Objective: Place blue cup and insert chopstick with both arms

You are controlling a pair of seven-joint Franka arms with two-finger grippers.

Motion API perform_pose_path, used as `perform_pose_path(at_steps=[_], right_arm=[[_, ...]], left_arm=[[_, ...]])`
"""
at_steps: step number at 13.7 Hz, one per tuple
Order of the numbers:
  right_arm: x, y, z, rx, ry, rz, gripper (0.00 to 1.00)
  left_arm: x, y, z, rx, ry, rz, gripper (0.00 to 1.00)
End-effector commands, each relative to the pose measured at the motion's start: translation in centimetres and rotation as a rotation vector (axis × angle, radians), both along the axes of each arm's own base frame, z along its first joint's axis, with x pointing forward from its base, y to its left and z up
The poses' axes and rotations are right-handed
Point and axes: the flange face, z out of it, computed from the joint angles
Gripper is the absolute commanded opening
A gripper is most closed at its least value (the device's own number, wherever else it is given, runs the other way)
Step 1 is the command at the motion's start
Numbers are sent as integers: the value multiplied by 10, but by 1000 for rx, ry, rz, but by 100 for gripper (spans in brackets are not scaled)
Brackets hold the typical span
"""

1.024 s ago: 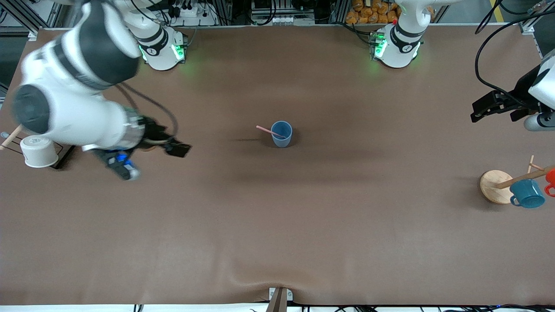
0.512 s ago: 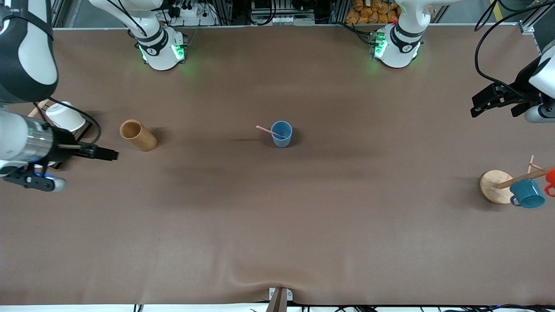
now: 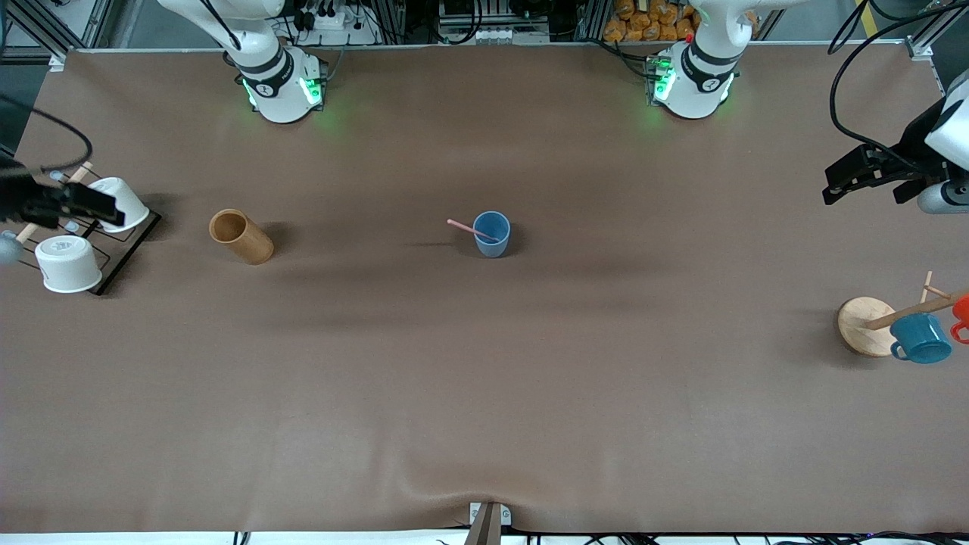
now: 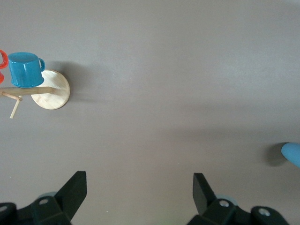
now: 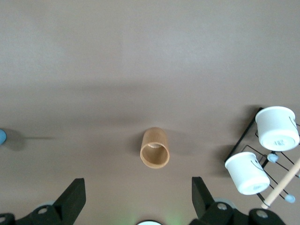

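Note:
The blue cup (image 3: 492, 233) stands upright at the middle of the table. The pale-pink chopstick (image 3: 469, 229) stands in it, leaning over the rim toward the right arm's end. A sliver of the cup shows at the edge of the left wrist view (image 4: 292, 153) and of the right wrist view (image 5: 2, 136). My left gripper (image 3: 859, 179) is open and empty, up in the air at the left arm's end of the table (image 4: 139, 190). My right gripper (image 3: 83, 203) is open and empty, over the white cups at the right arm's end (image 5: 138, 196).
A tan wooden cylinder holder (image 3: 240, 236) lies between the blue cup and the black rack (image 3: 125, 253) holding two white cups (image 3: 68, 263). A wooden peg stand (image 3: 867, 325) with a teal mug (image 3: 920, 338) and an orange mug (image 3: 961, 314) stands at the left arm's end.
My right arm has swung away from the table's middle toward its own end and up, uncovering the wooden holder and the rack. My left gripper has shifted slightly. Cup and chopstick have not moved.

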Motion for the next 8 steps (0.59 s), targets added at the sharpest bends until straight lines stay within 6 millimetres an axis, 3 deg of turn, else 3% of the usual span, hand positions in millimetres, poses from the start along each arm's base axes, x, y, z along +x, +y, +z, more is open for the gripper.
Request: perform_pose_path(at_steps=[1, 3, 8], right_arm=[[-38, -11, -8, -14, -10, -6, 100], [-49, -2, -7, -15, -46, 15, 100], [-41, 2, 11, -25, -98, 25, 100]], left_arm=[[-6, 1, 6, -2, -6, -17, 100], [-6, 1, 6, 0, -8, -17, 100], [-6, -3, 6, -6, -9, -12, 100]])
